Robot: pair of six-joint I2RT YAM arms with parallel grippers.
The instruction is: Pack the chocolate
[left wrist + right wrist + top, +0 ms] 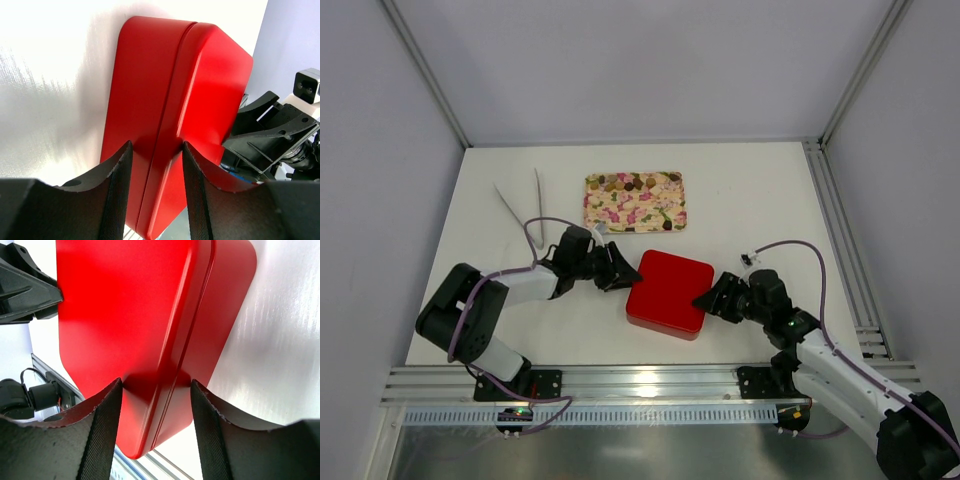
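White table sits in a pale-walled booth framed by metal posts. My left claw pinches the closed red box at its left edge. My right claw straddles the opposite edge, though I cannot tell whether it grips. Chocolate lies on the flowered tray at the far side, with tongs beside it.

One red box; one flowered tray; one tongs; two pincers: left pincer, right pincer; chocolate pieces many, uncountable.

Glossy smooth red box, black finely ribbed finger pads, white table with a brushed sheen, shiny metal tongs
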